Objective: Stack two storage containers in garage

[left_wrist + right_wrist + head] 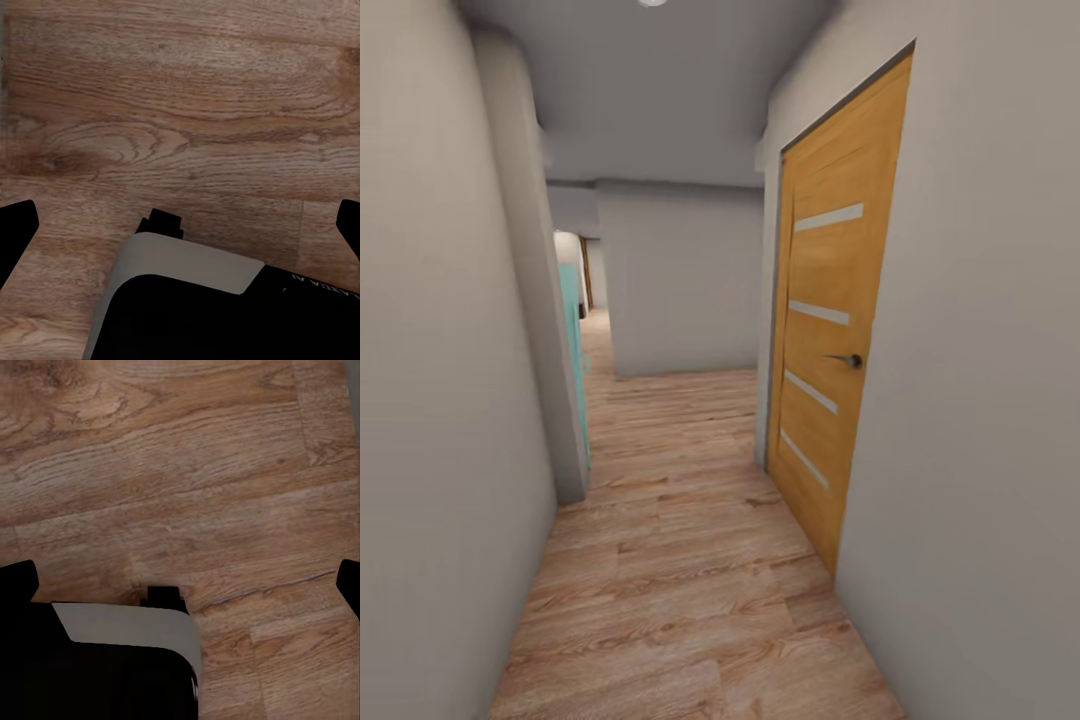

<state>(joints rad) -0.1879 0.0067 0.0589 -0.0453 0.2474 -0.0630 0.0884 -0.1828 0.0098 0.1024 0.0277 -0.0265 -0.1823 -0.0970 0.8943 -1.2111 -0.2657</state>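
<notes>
I am in a narrow hallway with a light wood-plank floor [690, 560]. The two storage containers are out of view. In the left wrist view my left gripper [184, 225] hangs over the planks, its two dark fingertips [19, 225] far apart and nothing between them. My right gripper [184, 585] is likewise open above the planks, with its fingertips [19, 581] at the picture's edges. A pale grey and black part of my own body [195, 300] sits below each gripper.
An orange-wood door [830, 340] with four glass slats and a dark handle [850, 360] stands shut in the right wall. Pale grey walls close in on both sides. The hallway runs ahead to a grey wall [680, 280], with an opening at the left by a teal panel [572, 330].
</notes>
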